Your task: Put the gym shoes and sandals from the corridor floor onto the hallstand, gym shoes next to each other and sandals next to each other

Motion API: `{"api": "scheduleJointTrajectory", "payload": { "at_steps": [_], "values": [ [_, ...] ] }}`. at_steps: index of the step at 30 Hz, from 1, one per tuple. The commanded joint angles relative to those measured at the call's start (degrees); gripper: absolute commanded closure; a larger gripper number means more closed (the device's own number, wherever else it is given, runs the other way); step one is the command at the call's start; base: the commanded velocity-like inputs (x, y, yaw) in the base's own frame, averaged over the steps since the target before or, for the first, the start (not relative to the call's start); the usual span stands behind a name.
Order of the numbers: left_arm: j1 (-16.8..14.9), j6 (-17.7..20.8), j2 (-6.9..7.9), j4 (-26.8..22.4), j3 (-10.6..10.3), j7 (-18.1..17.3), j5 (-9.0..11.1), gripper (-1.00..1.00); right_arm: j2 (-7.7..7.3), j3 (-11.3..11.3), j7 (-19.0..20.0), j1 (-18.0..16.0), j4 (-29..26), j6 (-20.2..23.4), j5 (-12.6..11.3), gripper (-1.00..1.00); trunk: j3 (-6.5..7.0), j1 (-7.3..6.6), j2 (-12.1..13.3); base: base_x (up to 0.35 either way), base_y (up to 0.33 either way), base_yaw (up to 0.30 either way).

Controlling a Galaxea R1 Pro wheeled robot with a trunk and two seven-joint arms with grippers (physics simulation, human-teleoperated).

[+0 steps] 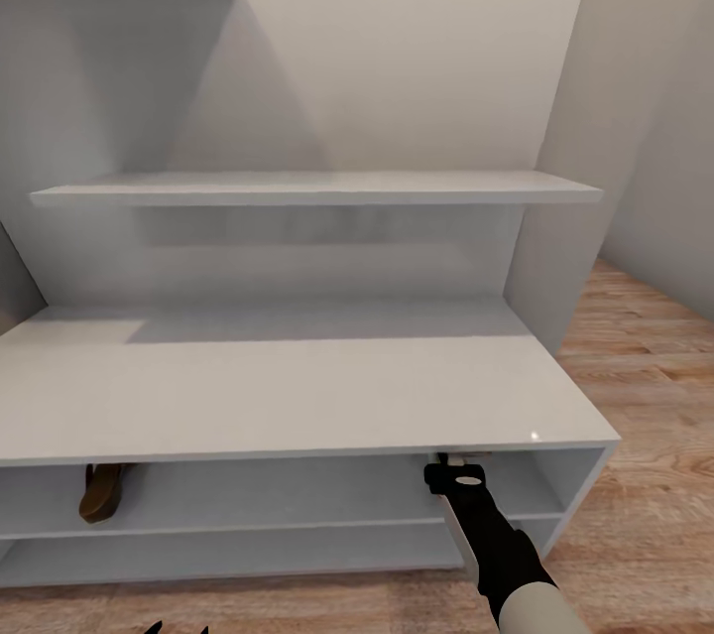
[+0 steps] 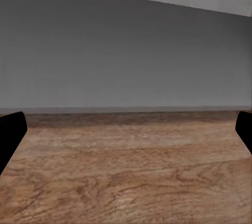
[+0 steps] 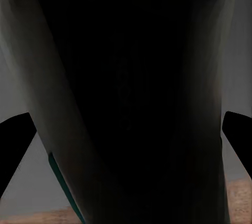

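Observation:
My right arm point(image 1: 484, 530) reaches into the upper open level of the hallstand point(image 1: 297, 396), and its hand is hidden under the bench top. In the right wrist view, a gym shoe point(image 3: 126, 103) sits very close and dark, with a green stripe on its side. It lies between the wide-apart fingers of my open right gripper point(image 3: 126, 145). One brown sandal point(image 1: 100, 493) lies on the same level at the far left. My left gripper point(image 2: 126, 129) is open and empty, low over the corridor floor point(image 2: 126, 182). Its fingertips point(image 1: 154, 627) peek in at the head view's lower edge.
A long grey wall shelf point(image 1: 317, 188) juts out above the bench. A grey wall point(image 1: 645, 118) closes the right side, with wood floor point(image 1: 645, 475) in front of it. The left wrist view faces a grey panel point(image 2: 126, 50) that meets the floor.

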Motion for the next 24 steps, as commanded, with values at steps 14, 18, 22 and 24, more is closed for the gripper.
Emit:
{"api": "scheduleJointTrajectory", "payload": {
  "at_steps": [14,18,22,24],
  "values": [
    [-0.04,0.09,0.00,0.07,0.12,-0.57,0.50,-1.00,0.02,-0.02,-0.04,-0.02,-0.01,0.48,0.43,-1.00,-0.05,-0.01,-0.02,0.010,0.000,0.000],
    [-0.04,0.09,0.00,0.07,0.12,-0.57,0.51,-1.00,0.02,-0.02,-0.04,-0.02,-0.17,0.48,0.42,-1.00,-0.05,-0.01,-0.02,0.000,0.000,0.000],
    [-0.04,0.09,0.00,0.07,0.12,-0.57,0.55,-1.00,0.02,-0.02,-0.04,-0.02,-0.17,0.48,0.43,-1.00,-0.05,-0.01,-0.02,0.000,0.000,0.000],
    [-0.04,0.09,0.00,0.07,0.12,-0.57,0.55,-1.00,0.02,-0.02,-0.04,-0.02,-0.17,0.47,0.42,-1.00,-0.05,-0.01,-0.02,0.000,0.000,0.000]
  ]
}}
